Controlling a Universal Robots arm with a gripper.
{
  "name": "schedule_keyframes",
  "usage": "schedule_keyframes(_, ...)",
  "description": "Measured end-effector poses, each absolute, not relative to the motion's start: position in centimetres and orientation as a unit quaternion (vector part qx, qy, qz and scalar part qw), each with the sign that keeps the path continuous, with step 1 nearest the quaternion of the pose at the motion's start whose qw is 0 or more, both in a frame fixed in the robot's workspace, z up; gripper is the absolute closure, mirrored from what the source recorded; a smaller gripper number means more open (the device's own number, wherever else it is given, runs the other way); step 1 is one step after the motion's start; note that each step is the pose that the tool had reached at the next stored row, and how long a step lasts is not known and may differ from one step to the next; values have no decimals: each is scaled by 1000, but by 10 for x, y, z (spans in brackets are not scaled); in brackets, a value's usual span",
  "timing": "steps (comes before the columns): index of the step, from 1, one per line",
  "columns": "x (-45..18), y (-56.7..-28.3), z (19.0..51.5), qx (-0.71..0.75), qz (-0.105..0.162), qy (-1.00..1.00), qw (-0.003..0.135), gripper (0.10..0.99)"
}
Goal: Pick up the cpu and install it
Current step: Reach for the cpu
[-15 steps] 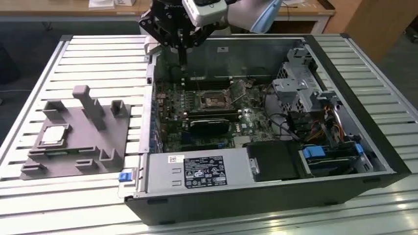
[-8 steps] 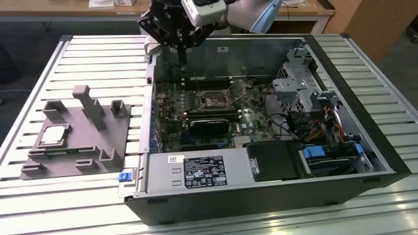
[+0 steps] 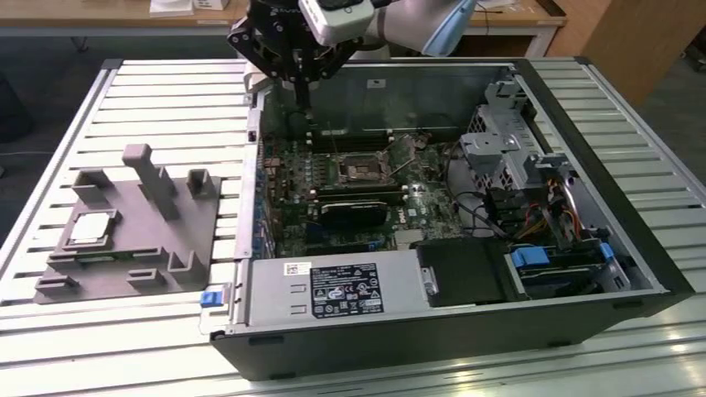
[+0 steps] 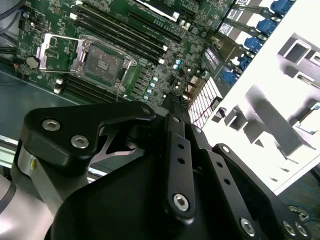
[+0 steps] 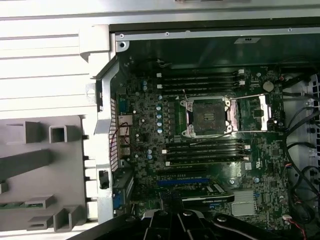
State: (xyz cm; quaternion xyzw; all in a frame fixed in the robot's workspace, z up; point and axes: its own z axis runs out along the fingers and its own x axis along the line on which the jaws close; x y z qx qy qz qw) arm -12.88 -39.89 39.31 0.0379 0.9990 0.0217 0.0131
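The cpu (image 3: 91, 227), a small silver-grey square, lies flat in a recess of the grey plastic fixture (image 3: 132, 248) on the exterior view's left, beside the open computer case. My gripper (image 3: 300, 101) hangs over the case's far wall, well away from the cpu, fingers pressed together with nothing between them. Both wrist views show the gripper (image 4: 175, 98) (image 5: 172, 202) looking down on the green motherboard. The dark cpu socket (image 3: 362, 171) (image 5: 207, 116) (image 4: 102, 62) is bare, its metal frame (image 5: 257, 112) swung open to one side.
The black case (image 3: 441, 331) has tall walls around the motherboard. Long black memory slots (image 5: 200, 150) flank the socket. A drive cage (image 3: 497, 149), cables and a power supply (image 3: 331, 289) fill the exterior view's right and near side. Everything rests on a slatted metal table (image 3: 165, 107).
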Motion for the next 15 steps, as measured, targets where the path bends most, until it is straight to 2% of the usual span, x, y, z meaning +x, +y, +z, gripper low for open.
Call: schedule_keyframes(15,-139,-399,392,38,22,999,13,980)
